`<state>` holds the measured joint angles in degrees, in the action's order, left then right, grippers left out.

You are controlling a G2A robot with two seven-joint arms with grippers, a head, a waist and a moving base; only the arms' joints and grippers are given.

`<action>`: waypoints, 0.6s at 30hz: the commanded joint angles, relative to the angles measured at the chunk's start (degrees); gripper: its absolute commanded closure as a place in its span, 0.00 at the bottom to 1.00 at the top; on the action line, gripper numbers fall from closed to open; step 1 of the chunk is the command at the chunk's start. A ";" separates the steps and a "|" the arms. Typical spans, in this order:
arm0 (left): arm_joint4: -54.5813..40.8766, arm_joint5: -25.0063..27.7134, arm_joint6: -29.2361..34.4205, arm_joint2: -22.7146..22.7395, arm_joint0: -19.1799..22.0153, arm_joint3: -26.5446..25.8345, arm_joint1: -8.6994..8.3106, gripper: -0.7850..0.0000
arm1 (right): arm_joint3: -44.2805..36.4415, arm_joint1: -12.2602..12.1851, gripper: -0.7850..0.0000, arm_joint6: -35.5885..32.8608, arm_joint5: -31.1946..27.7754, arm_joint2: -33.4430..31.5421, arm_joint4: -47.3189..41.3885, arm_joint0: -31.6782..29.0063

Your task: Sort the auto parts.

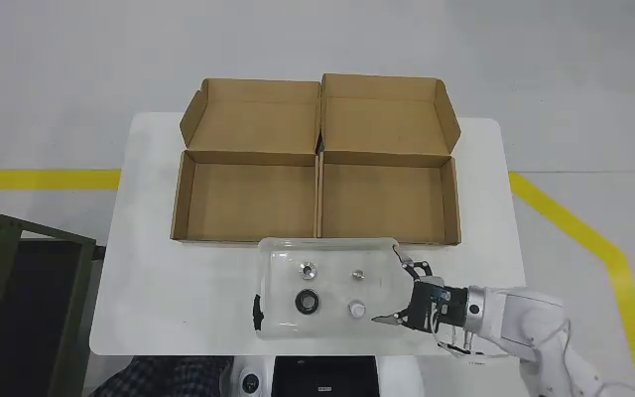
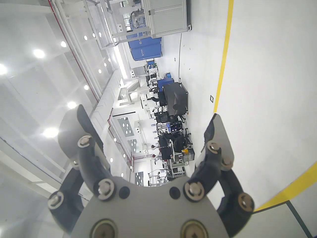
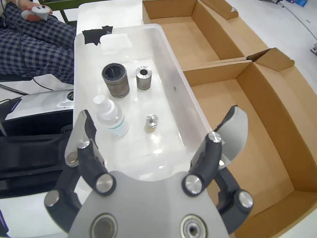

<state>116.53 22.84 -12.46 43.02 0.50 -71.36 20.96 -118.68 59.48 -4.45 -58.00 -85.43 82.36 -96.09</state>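
Observation:
A clear plastic tray (image 1: 327,241) sits at the table's front edge. It holds a black linear bearing (image 1: 308,301) (image 3: 115,79), a grey steel bushing (image 1: 309,268) (image 3: 143,77), a small brass-based fitting (image 1: 356,274) (image 3: 151,122) and a small clear bottle with a white cap (image 1: 355,311) (image 3: 111,118). My right gripper (image 1: 394,291) (image 3: 159,113) hovers open over the tray's right end, nothing between its fingers, the bottle and fitting closest to it. My left gripper (image 2: 148,112) stands open and empty, facing the room away from the table.
Two open cardboard boxes (image 1: 248,198) (image 1: 387,198) lie side by side behind the tray, flaps raised at the back. A strip of black tape (image 3: 95,35) sticks to the tray's far end. A green cart (image 1: 40,288) stands left of the table.

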 commanded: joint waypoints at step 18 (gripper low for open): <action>0.00 0.00 0.00 0.00 0.00 0.00 0.00 0.00 | 1.24 -1.68 0.00 -10.58 0.55 6.96 -3.54 4.03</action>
<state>116.53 22.84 -12.46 43.02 0.50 -71.36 20.96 -117.50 57.81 -14.79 -57.57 -78.74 78.84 -92.20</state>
